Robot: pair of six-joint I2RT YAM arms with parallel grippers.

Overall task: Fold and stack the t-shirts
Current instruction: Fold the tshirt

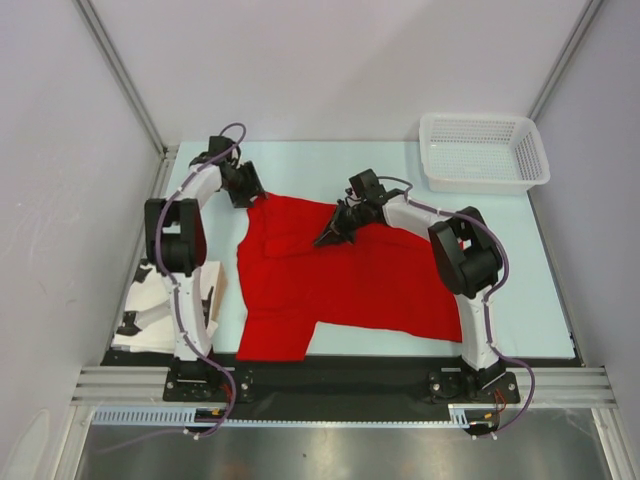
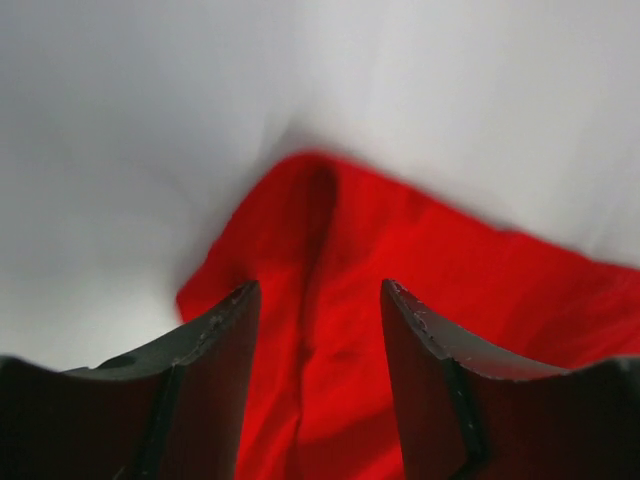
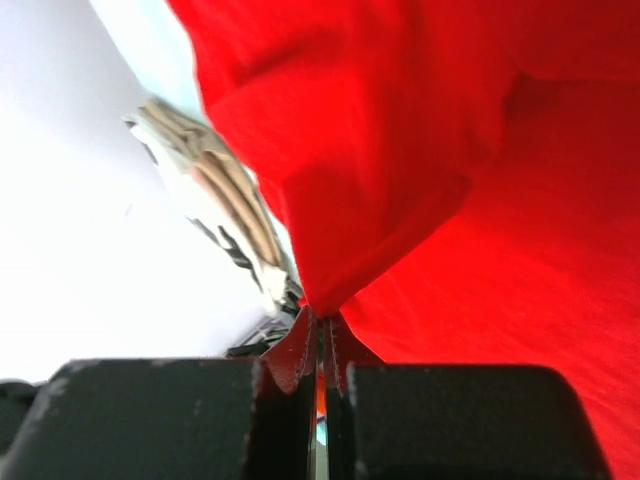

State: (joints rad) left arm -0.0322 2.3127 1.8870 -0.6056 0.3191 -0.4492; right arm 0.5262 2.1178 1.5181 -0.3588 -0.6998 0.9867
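T-shirt point(image 1: 360, 280) fold is clamped in the right tool point(image 3: 322, 325), while the left tool point(image 2: 318, 292) stands open at its far corner.

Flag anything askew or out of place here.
The t-shirt lies crooked and rumpled, its far part bunched where the right gripper pinches a fold. A white patterned pile sits beside the left arm; I cannot identify it.

Overall light: shining bright and even from above, bouncing off the white walls point(image 1: 300, 60).
Shadows: lying faint and soft-edged on the table point(image 1: 540, 270).
Top view: showing somewhat soft detail throughout.
Left wrist view: blurring the t-shirt point(image 2: 420, 290) and the pale background.
Right wrist view: blowing out to white at left, softening the nearest cloth.
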